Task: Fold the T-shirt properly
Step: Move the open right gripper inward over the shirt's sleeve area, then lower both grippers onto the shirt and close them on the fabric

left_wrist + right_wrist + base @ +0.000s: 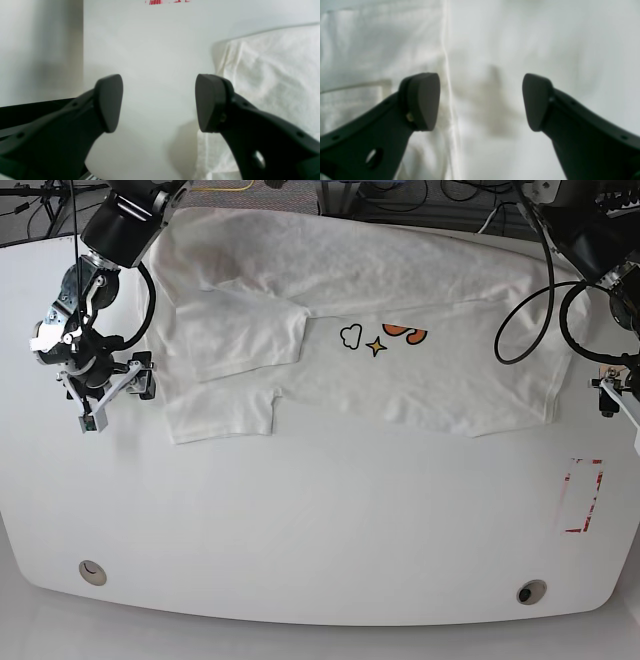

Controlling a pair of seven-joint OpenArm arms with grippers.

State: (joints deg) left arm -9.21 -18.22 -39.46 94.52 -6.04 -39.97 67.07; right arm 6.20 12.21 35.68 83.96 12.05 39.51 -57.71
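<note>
White counter (300, 540) lies bare along its near edge, save for a red-outlined rectangle (582, 496) marked toward one corner, perhaps a mark for placing things. Further in, the T-shirt (420, 380) lies spread crosswise, partly folded: one sleeve (240, 330) is turned in over the body, and only a cloud, a star and some orange lettering show of the print. That looks like an early fold, with more to do. Either side of the cloth are the two arms. The right tool (100, 395) hangs just off the shirt's edge, its jaws spread wide and holding nothing; its own camera looks down on a seam (448, 82). The left tool (159, 102) is partly open and likewise empty, just beside the opposite edge, likely placed to take that side next.
</note>
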